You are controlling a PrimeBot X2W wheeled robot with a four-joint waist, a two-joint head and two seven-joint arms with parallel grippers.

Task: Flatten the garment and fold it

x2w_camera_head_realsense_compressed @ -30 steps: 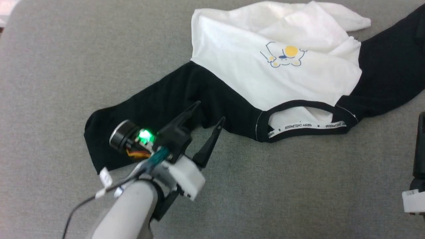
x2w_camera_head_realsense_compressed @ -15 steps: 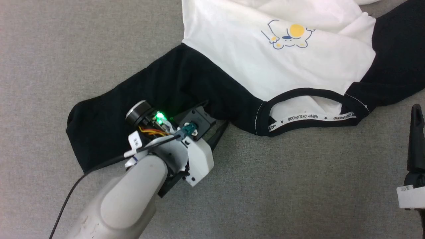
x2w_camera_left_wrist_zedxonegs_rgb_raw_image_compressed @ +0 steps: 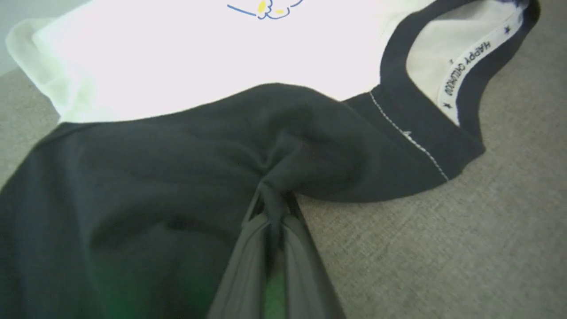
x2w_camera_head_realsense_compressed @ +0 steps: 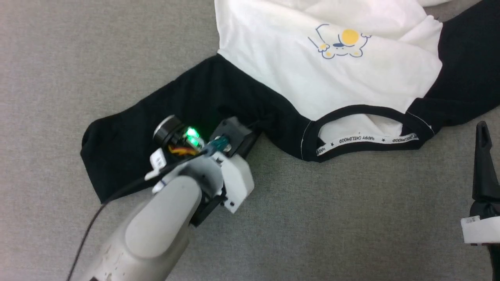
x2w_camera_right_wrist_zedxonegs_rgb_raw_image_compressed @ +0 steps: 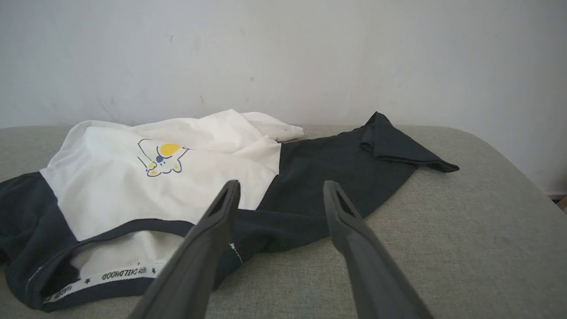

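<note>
The garment (x2w_camera_head_realsense_compressed: pixel 312 78) lies rumpled on the grey surface: a white body with a small yellow-and-blue print, black sleeves and a black collar (x2w_camera_head_realsense_compressed: pixel 367 111) with lettered white tape. My left gripper (x2w_camera_head_realsense_compressed: pixel 254 128) is down on the near edge of the black left sleeve (x2w_camera_head_realsense_compressed: pixel 156 113). In the left wrist view the left gripper (x2w_camera_left_wrist_zedxonegs_rgb_raw_image_compressed: pixel 273 201) is shut, pinching a fold of that sleeve (x2w_camera_left_wrist_zedxonegs_rgb_raw_image_compressed: pixel 133 177). My right gripper (x2w_camera_right_wrist_zedxonegs_rgb_raw_image_compressed: pixel 280 187) hangs open above the surface, short of the collar (x2w_camera_right_wrist_zedxonegs_rgb_raw_image_compressed: pixel 110 277). One of its fingers (x2w_camera_head_realsense_compressed: pixel 483 164) rises at the right edge of the head view.
The grey upholstered surface (x2w_camera_head_realsense_compressed: pixel 351 214) stretches around the shirt. A pale wall (x2w_camera_right_wrist_zedxonegs_rgb_raw_image_compressed: pixel 283 53) stands behind it, and the surface rounds off at its right edge (x2w_camera_right_wrist_zedxonegs_rgb_raw_image_compressed: pixel 509 177). The other black sleeve (x2w_camera_right_wrist_zedxonegs_rgb_raw_image_compressed: pixel 390 150) lies folded over at its cuff. A black cable (x2w_camera_head_realsense_compressed: pixel 101 207) trails from my left forearm.
My left gripper has come down onto the sleeve's near edge and shut on a fold of it. The head camera shifted early on. The right gripper stays open.
</note>
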